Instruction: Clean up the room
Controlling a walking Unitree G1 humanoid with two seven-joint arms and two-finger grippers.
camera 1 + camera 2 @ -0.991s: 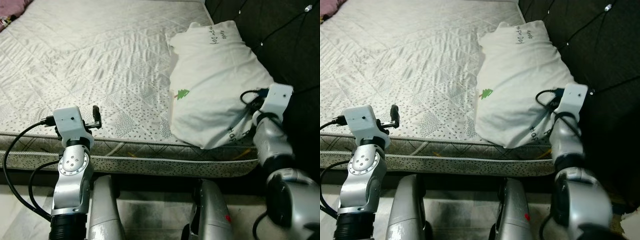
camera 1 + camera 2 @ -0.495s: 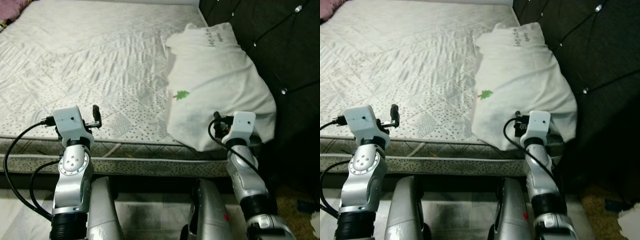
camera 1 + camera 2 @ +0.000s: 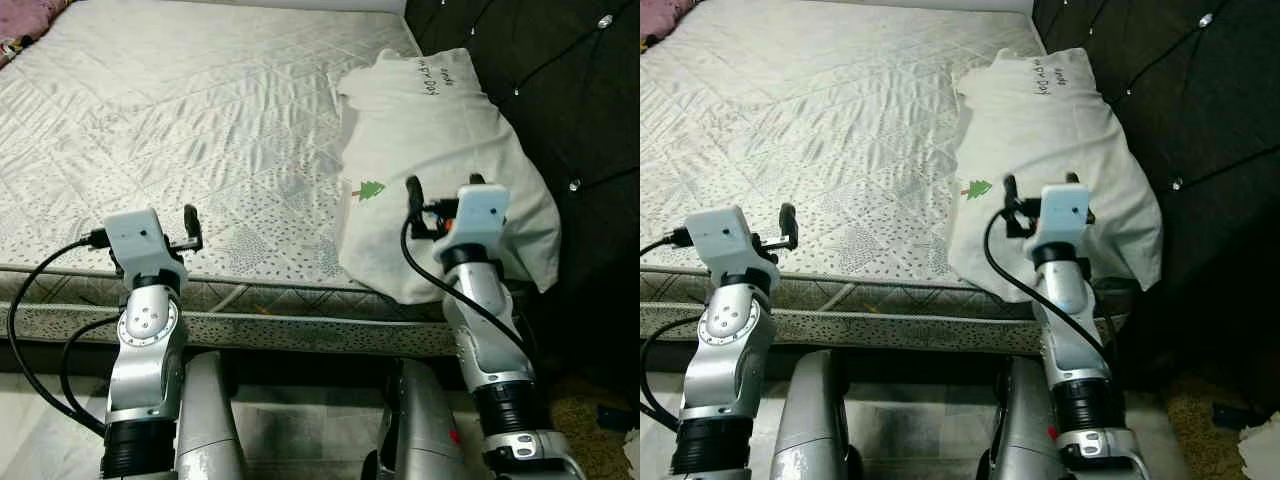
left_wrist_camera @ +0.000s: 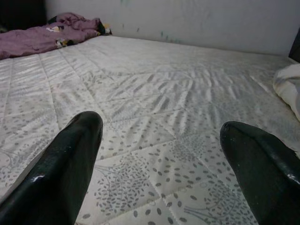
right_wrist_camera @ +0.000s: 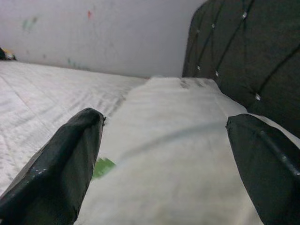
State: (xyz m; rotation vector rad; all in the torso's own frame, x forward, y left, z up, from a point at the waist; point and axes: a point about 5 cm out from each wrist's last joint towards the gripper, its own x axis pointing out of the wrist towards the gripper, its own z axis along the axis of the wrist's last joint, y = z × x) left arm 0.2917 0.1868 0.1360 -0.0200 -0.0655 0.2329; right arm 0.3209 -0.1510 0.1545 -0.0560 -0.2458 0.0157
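Pillow (image 3: 440, 150) lying at the bed's (image 3: 200, 130) head end, against the dark headboard (image 3: 560, 90).
Right gripper (image 5: 164, 164) hovers above it, jaws apart, drawing back up from it; left gripper (image 4: 164, 154), jaws apart too, waits over bare mattress.

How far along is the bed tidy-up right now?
Done: the pillow lies against the dark headboard. In hand: nothing; the right tool is open above the pillow, and the left tool is open over the mattress. Left: the purple bedding heaped at the mattress's far corner.
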